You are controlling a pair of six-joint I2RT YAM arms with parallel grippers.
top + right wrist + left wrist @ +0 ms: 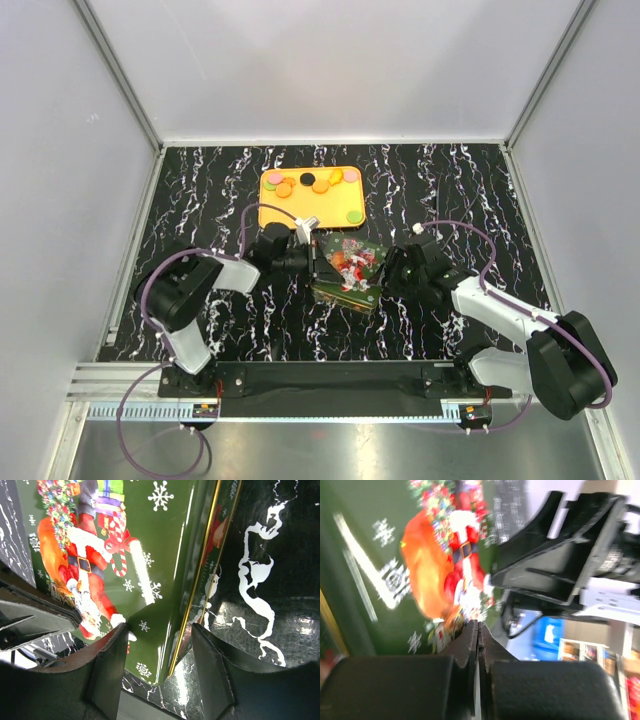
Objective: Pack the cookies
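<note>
The cookies [284,189], small round discs that are mostly orange with a few black, pink and green, lie on a yellow tray [322,207] at the back. A green Christmas tin [348,272] with a Santa lid [95,555] sits tilted between my arms. My right gripper [386,279] [160,630] straddles the tin's near corner, one finger on the lid and the other at the side wall, gripping it. My left gripper [316,262] [478,627] is at the tin's left edge, its fingers pressed together with nothing seen between them.
The black marbled tabletop [440,180] is walled in by grey panels on three sides. The tray stands just behind the tin. A metal rail [330,385] carrying the arm bases runs along the near edge. My right arm's cable [470,235] loops above the table.
</note>
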